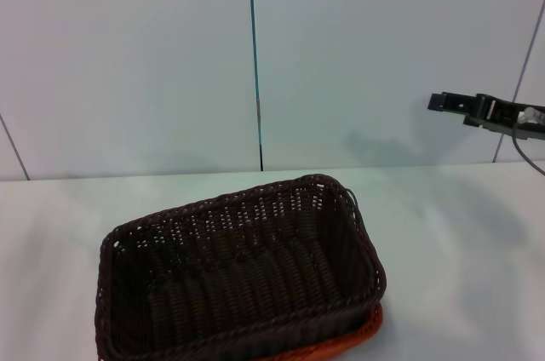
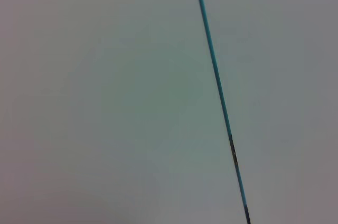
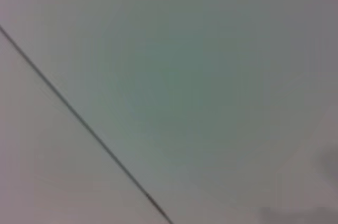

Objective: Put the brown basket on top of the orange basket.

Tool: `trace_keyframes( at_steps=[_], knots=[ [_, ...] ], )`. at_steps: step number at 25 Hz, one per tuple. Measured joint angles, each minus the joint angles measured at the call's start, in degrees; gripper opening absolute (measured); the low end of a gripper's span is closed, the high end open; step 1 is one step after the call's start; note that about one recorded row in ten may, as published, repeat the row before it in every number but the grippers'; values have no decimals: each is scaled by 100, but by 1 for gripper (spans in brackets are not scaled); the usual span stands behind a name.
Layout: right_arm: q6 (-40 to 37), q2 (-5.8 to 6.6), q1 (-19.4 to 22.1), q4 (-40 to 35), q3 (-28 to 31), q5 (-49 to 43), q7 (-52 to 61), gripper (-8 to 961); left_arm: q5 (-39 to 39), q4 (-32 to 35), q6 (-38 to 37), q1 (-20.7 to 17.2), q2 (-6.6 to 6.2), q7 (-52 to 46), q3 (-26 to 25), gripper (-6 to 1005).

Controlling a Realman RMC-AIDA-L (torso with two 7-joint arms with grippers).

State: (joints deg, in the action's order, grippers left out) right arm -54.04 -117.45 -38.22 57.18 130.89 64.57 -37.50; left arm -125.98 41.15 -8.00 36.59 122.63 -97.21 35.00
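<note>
White table (image 1: 460, 233), pale wall (image 1: 128, 54)

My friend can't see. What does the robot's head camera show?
A brown basket sits on an orange basket, whose edge peeks out underneath, on a white table. The right gripper hangs high at the right, away from the baskets.

The head camera looks forward and down from high up. It sees the table (image 1: 460, 233) close below and the wall (image 1: 128, 54) behind it. The left wrist camera faces only the wall, with a blue line (image 2: 216, 86) that the head view (image 1: 254, 54) shows too. The right wrist camera faces the wall and a dark seam (image 3: 79, 121).
</note>
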Motion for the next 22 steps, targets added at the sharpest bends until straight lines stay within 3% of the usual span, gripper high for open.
trace_keyframes(
  at_steps=[10,22],
  knots=[
    [131,-123,176,-504,567,891,-1770,819,828,133,9,-193,74,-5,356,807],
    [612,-129,366,-763,770,952,-2823,815,1659,115,-23,-395,103,-9,945,807]
  ],
)
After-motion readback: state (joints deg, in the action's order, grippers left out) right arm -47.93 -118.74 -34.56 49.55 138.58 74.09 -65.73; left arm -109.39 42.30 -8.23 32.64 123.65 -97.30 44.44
